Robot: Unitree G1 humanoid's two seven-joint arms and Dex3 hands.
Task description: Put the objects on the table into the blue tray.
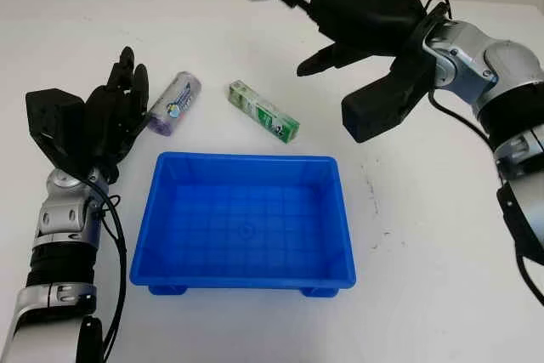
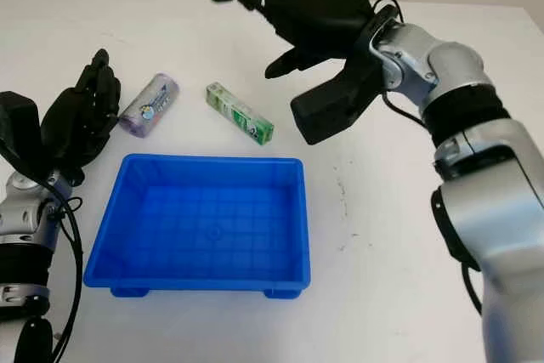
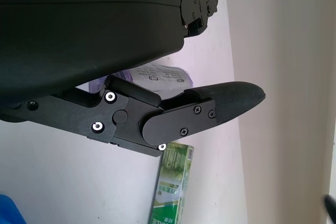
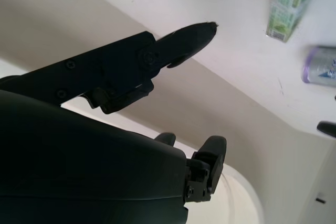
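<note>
1. Nothing in the blue tray point(image 1: 245, 274) yet, near the table's point(image 1: 442, 278) front edge.
2. Purple roll point(image 1: 174, 104) and green pack point(image 1: 263, 111) lying just behind the tray's back rim, a little apart.
3. Right hand point(image 1: 340, 10) open, holding nothing, high over the table's back part, right of the pack.
4. Left hand point(image 1: 115, 116) open, holding nothing, just beside the roll.
5. Next, probably: reach down, grab one thing.
6. Lots of bare table on the right.

Left hand point(image 1: 115, 112) open, upright at near left; right hand point(image 1: 340, 6) open, raised at far right.
</note>
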